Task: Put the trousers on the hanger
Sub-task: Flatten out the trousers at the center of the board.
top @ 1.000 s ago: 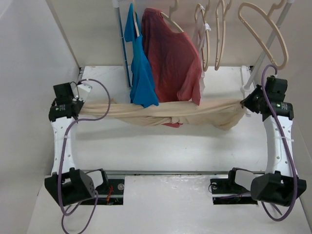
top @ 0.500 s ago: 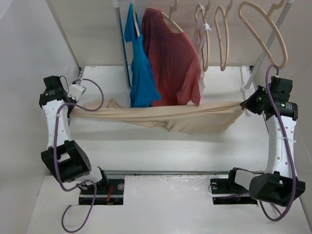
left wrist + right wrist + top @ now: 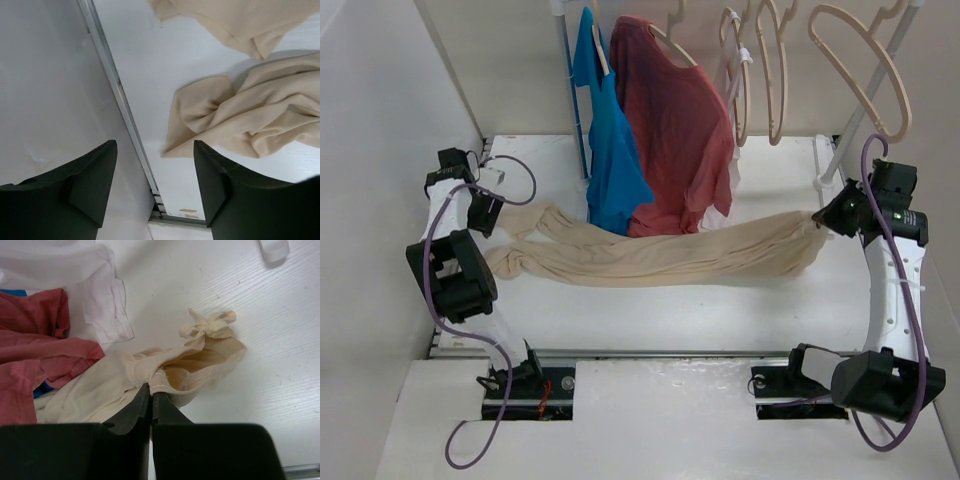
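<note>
The beige trousers [image 3: 660, 258] lie stretched across the table, their leg ends crumpled at the left. My left gripper [image 3: 485, 213] hangs open just above and left of those leg ends [image 3: 250, 120], with nothing between its fingers [image 3: 155, 145]. My right gripper [image 3: 832, 215] is shut on the waistband at the trousers' right end [image 3: 200, 360], the jaws pinching the stitched hem [image 3: 151, 388]. A wide pale tan hanger [image 3: 865, 65] hangs on the rack at the top right, above and behind the right gripper.
A blue shirt [image 3: 610, 150] and a red T-shirt [image 3: 675, 130] hang from the rack over the trousers' middle. A white pole [image 3: 568, 90] stands behind them. Two narrower tan hangers [image 3: 760, 75] hang further right. A small white garment [image 3: 90, 285] lies by the red cloth.
My left gripper has opened and let go of the trouser legs, which dropped onto the table. The left arm moved down towards the table. The right gripper has kept its grip and place.
</note>
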`<state>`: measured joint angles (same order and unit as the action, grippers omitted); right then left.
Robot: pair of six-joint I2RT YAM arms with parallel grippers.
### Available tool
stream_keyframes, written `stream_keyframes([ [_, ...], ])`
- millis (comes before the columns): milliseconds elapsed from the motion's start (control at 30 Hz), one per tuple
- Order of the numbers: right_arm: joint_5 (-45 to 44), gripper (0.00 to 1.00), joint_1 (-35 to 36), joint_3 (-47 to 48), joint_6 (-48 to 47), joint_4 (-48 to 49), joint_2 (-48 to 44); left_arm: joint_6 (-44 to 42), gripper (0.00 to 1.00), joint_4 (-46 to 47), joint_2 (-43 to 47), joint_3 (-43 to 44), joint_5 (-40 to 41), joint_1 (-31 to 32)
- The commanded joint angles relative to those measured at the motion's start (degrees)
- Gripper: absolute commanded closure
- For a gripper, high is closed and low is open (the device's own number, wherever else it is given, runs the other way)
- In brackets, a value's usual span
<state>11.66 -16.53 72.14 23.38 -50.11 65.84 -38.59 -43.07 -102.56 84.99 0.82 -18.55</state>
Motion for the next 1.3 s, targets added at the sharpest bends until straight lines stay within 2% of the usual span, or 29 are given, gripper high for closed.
stream_keyframes([
  [0,0.47,1.00,-0.60,-1.03,-1.23,3.70,-0.28,0.81,0.40,-2.46,5.26,-5.16,0.84,-0.44],
  [67,0.47,1.00,-0.60,-1.04,-1.23,3.70,-0.28,-2.27,0.40,-2.46,7.02,-10.96,3.65,-0.44],
  [100,0.47,1.00,-0.60,-1.04,-1.75,3.70,-0.28,-3.24,0.38,-0.28,7.03,-16.90,4.88,-0.96],
  [200,1.16,1.00,-0.60,-1.04,-1.75,4.32,0.24,-5.80,0.38,5.77,7.64,-24.84,9.37,-1.58],
  [300,1.70,1.00,-0.60,-1.04,-1.75,4.84,0.86,-5.19,0.38,9.32,4.31,-25.40,10.78,-2.99],
  [367,1.70,1.00,-0.60,-0.51,-1.75,4.32,0.86,-3.78,0.43,9.93,2.38,-21.63,10.78,-3.78],
  [400,1.18,1.00,-0.60,0.01,-1.75,4.32,0.86,-3.25,0.63,9.93,0.98,-20.49,9.48,-4.47],
  [467,0.30,1.00,-0.60,0.02,-2.28,3.79,0.86,-2.55,0.90,9.93,0.96,-18.20,8.41,-4.48],
  [500,-0.84,1.00,-0.60,0.02,-2.28,3.79,0.86,-2.54,1.00,9.93,1.48,-18.19,7.89,-4.48],
  [600,-2.16,1.00,-0.60,0.02,-2.28,3.26,-0.19,-4.12,1.00,10.46,4.29,-18.19,7.96,-5.01],
  [700,-4.44,1.00,-0.60,0.54,-2.28,3.26,-0.80,-7.19,1.00,9.24,10.78,-16.27,9.81,-6.23],
  [867,-8.49,1.00,-1.13,5.45,-2.28,2.03,-1.42,-12.81,1.00,5.11,15.90,-7.58,10.34,-8.69],
  [933,-8.50,1.00,-1.13,6.08,-2.28,2.03,-1.42,-15.45,1.00,-0.23,15.90,-4.67,8.34,-8.70],
  [967,-6.67,1.00,-1.13,6.69,-2.28,2.03,-0.90,-17.38,1.00,-3.31,15.21,-4.66,3.80,-8.70],
  [1033,-4.47,1.00,-1.13,5.92,-2.28,2.73,-0.89,-19.33,0.64,-7.80,13.90,-7.88,0.16,-6.26],
  [1067,-4.45,1.00,-1.13,5.91,-2.28,3.26,-0.89,-19.33,0.63,-7.82,13.88,-9.82,-0.46,-6.24],
  [1100,-3.93,1.00,-1.13,5.30,-2.28,3.26,-0.89,-19.33,0.58,-7.82,12.92,-11.85,-0.47,-5.02],
  [1133,-3.14,1.00,-1.13,5.29,-2.28,3.26,-0.89,-18.64,0.46,-5.12,12.39,-15.52,-1.16,-5.01],
  [1167,-3.14,1.00,-1.13,5.29,-2.28,3.26,-0.89,-18.63,0.41,-3.01,11.87,-16.95,-1.17,-5.01],
  [1267,-2.61,1.00,-1.13,4.77,-2.28,3.26,-0.89,-17.93,0.35,3.05,8.44,-18.81,-2.58,-4.49],
])
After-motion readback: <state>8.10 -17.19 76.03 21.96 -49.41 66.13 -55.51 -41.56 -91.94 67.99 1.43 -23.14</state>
